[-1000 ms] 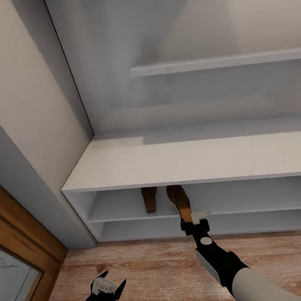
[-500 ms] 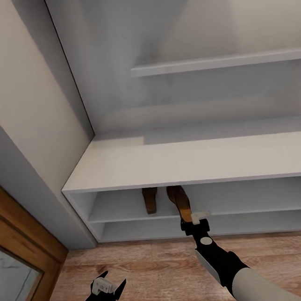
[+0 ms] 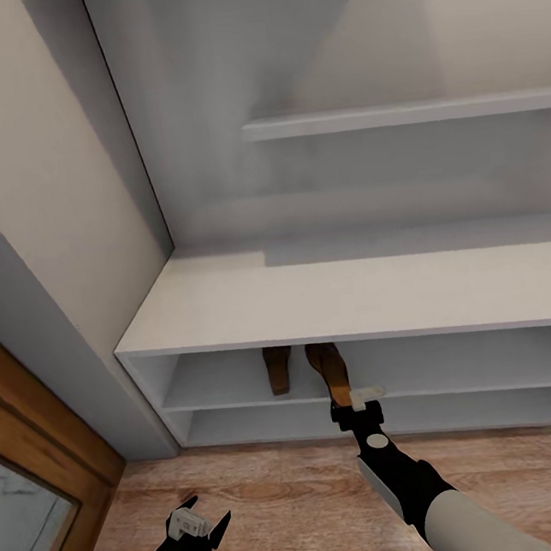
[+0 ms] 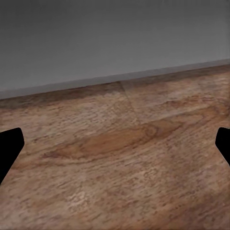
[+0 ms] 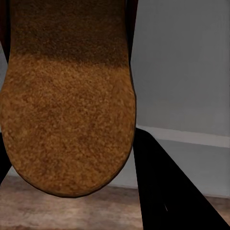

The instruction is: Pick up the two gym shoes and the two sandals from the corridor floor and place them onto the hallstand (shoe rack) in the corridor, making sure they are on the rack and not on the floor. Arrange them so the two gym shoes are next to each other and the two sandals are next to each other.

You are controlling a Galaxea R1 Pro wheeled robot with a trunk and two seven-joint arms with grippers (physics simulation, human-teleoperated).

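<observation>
The white hallstand [image 3: 355, 291] stands in front of me on the wood floor [image 3: 286, 498]. One brown sandal [image 3: 278, 370] lies on its upper tier. Just to its right is a second sandal [image 3: 330, 370], heel toward me, with my right gripper [image 3: 353, 404] shut on the heel at the tier's front edge. In the right wrist view its tan footbed [image 5: 67, 105] sits close beside a black finger [image 5: 167, 191]. My left gripper [image 3: 201, 513] hangs open low over the floor, its fingertips [image 4: 9, 148] wide apart above bare planks. The gym shoes are out of view.
A floating shelf [image 3: 402, 113] juts from the tall back panel above the flat top. A wooden door frame [image 3: 20, 445] and a grey wall strip [image 3: 59, 336] close off the left side. The lower tier [image 3: 464, 403] runs beneath the sandals.
The whole picture has shifted down very slightly, so the camera moved. Both arms and both sandals keep their places.
</observation>
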